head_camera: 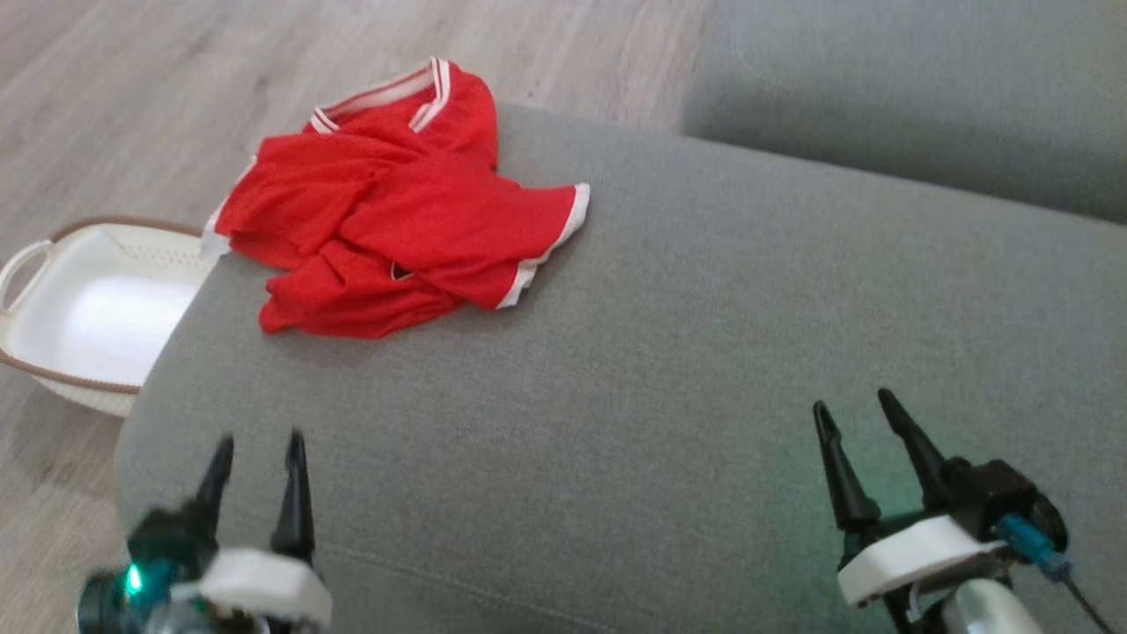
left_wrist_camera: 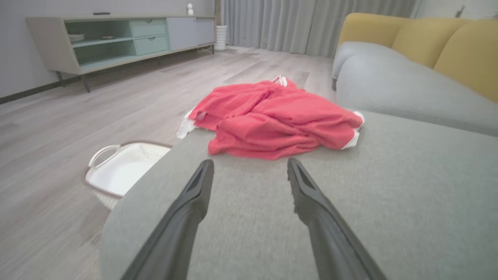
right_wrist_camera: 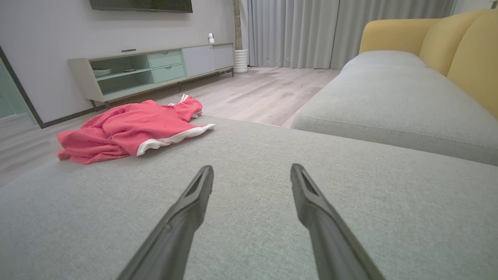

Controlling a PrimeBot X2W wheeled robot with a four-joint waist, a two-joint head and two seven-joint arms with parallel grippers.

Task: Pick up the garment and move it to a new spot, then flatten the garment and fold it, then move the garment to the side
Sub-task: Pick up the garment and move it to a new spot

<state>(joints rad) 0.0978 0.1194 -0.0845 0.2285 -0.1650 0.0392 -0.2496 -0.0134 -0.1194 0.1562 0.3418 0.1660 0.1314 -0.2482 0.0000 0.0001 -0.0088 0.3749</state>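
The garment (head_camera: 396, 211) is a red jersey with white trim, lying crumpled near the far left edge of a grey sofa cushion (head_camera: 704, 352). Part of it hangs over that edge. My left gripper (head_camera: 260, 447) hovers open over the cushion's near left corner, well short of the garment (left_wrist_camera: 276, 124). Far to the right, my right gripper (head_camera: 854, 407) is open too, with nothing between its fingers. From the right wrist view the garment (right_wrist_camera: 132, 130) lies off to the left, beyond the open fingers (right_wrist_camera: 194, 194).
A white basket (head_camera: 79, 317) with a brown rim stands on the wooden floor beside the cushion's left edge. A second grey seat cushion (head_camera: 907, 88) lies beyond, with yellow backrests (left_wrist_camera: 439, 42). A low sideboard (right_wrist_camera: 155, 68) stands against the far wall.
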